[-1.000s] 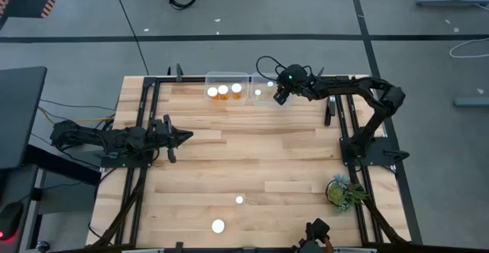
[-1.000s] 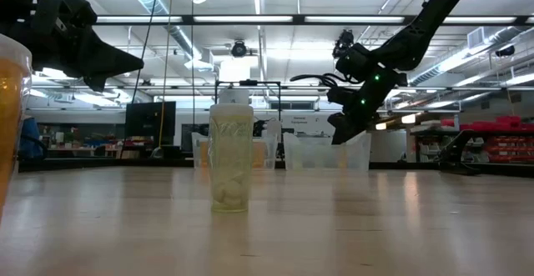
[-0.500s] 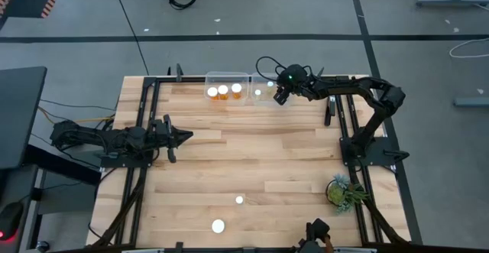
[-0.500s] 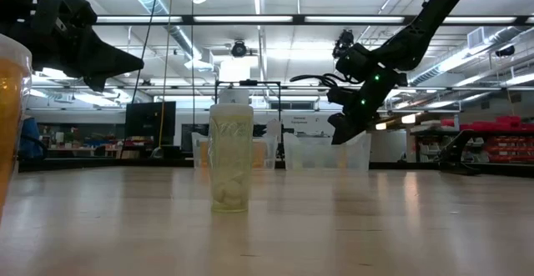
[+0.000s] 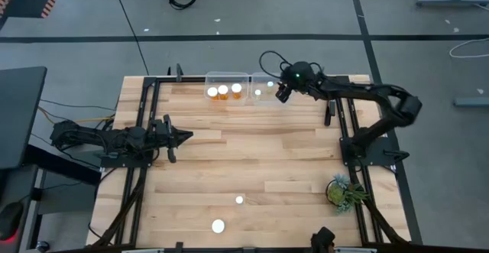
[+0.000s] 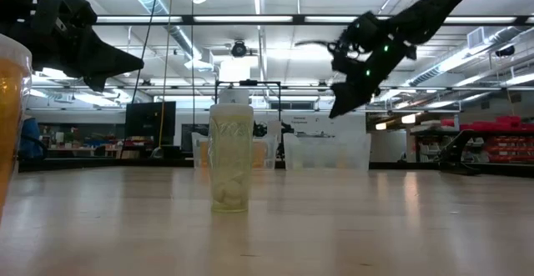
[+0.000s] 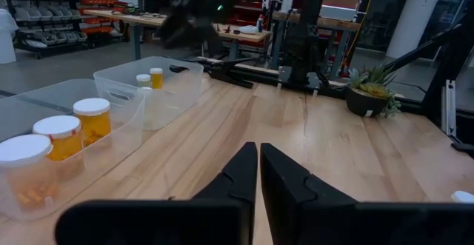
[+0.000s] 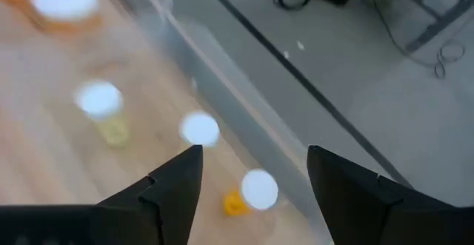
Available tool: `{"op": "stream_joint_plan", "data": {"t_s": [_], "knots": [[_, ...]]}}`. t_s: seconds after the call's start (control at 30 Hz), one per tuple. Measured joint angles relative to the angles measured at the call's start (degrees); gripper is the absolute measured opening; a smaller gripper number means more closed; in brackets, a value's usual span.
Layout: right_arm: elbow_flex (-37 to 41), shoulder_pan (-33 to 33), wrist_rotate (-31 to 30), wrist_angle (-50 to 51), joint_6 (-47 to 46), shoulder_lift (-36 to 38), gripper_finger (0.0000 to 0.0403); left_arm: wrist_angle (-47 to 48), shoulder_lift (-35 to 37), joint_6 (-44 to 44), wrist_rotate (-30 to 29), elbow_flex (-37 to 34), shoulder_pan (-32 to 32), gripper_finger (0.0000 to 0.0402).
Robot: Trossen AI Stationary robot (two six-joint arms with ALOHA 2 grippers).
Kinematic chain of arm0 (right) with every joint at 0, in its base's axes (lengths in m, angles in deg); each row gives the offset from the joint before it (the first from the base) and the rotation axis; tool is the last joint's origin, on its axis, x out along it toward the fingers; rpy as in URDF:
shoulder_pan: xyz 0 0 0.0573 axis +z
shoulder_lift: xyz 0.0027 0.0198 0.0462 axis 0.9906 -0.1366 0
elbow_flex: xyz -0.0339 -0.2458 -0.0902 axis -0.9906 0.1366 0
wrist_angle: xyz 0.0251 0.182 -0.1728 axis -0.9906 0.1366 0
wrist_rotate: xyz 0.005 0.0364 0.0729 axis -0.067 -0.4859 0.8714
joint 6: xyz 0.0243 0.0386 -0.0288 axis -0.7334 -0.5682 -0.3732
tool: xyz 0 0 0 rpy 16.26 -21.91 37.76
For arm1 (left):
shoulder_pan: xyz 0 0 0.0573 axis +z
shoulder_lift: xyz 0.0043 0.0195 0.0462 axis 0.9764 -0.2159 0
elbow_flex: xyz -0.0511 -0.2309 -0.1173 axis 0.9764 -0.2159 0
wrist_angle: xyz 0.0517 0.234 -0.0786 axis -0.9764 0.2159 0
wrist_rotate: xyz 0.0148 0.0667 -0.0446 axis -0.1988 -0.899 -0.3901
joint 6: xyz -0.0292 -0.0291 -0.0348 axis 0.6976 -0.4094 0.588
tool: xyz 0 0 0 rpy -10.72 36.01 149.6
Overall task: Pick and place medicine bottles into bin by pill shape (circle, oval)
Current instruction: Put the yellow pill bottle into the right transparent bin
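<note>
Two clear bins stand at the table's far edge. The left bin (image 5: 227,75) holds three orange bottles with white caps (image 5: 223,91). The right bin (image 5: 263,77) holds a few small-capped bottles (image 8: 200,129). My right gripper (image 5: 282,94) hangs open and empty above the right bin, shown also in its wrist view (image 8: 254,152). Two more bottles stand upright near the table's front edge: a small-capped one (image 5: 239,200) and a larger-capped one (image 5: 218,225). My left gripper (image 5: 183,137) waits shut over the table's left side.
A small green plant (image 5: 344,192) stands at the front right. The left bin's three bottles (image 7: 63,135) lie ahead of my left gripper (image 7: 258,163). Bare wood lies between the bins and the two front bottles. Black frame rails run along both sides.
My right gripper has gone up above the right bin, with its arm stretching out a little toward the table's right edge.
</note>
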Motion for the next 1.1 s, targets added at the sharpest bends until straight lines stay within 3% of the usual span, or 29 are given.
{"op": "stream_joint_plan", "data": {"t_s": [0.2,0.37,0.7,1.1], "knots": [[-0.04,5.76,2.78,1.36,-1.59,6.75,0.0250,0.00,0.00,0.00,0.00,-0.02,0.01,0.0035],[-0.04,12.72,4.67,1.33,-2.23,7.91,0.0250,0.02,0.00,0.00,-0.01,-0.01,0.01,0.0033],[-0.02,27.32,5.94,0.50,-2.18,4.34,0.0250,0.01,0.00,0.00,-0.01,0.00,0.01,0.0024],[-0.02,40.23,8.63,-8.40,-2.58,-2.86,0.0250,0.02,0.00,0.00,0.00,0.00,0.01,0.0034]]}}
